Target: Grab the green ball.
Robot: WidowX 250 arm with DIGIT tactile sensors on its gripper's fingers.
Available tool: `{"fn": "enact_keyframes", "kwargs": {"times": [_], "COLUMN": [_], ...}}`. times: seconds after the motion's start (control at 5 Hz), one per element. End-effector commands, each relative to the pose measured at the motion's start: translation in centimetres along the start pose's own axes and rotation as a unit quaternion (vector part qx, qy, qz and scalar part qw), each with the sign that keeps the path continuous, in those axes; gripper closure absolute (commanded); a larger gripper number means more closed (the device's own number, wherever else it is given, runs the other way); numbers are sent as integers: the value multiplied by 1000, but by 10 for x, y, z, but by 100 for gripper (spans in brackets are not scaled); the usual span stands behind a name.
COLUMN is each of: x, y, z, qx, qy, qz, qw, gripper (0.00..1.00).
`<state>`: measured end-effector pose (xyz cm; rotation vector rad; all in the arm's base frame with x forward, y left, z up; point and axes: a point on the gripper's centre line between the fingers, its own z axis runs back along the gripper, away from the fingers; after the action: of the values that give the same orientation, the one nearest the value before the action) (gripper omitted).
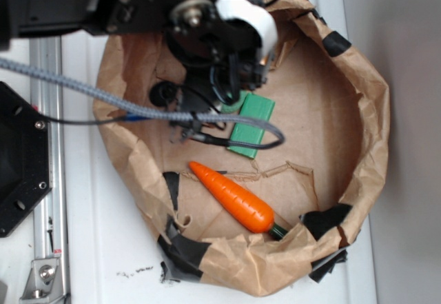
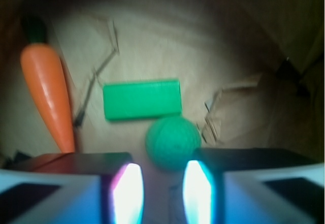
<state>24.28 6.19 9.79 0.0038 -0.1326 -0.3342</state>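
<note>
Green ball (image 2: 172,143) sits low in the middle of the wrist view, touching the green block (image 2: 142,99); the gripper (image 2: 161,191) hangs spread just behind it, ready to close.

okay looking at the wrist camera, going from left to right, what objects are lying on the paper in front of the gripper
Carrot → green block → green ball → torn paper flap. The ball sits just below the block's right end, a little ahead of the open gripper.
</note>
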Motion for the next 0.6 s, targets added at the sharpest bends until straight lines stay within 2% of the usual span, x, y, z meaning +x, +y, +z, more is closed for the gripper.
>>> {"fn": "enact_keyframes", "kwargs": {"times": [0.0,0.2,0.4], "x": [-14,-22,-18], "y": [-3,-10,-17], "z": [-12,-28,-38], "qx": [18,23,6], "qy": [40,62,69], "qz": [-26,-41,-36], "qw": [999,997,997], "gripper": [0,0,0]}}
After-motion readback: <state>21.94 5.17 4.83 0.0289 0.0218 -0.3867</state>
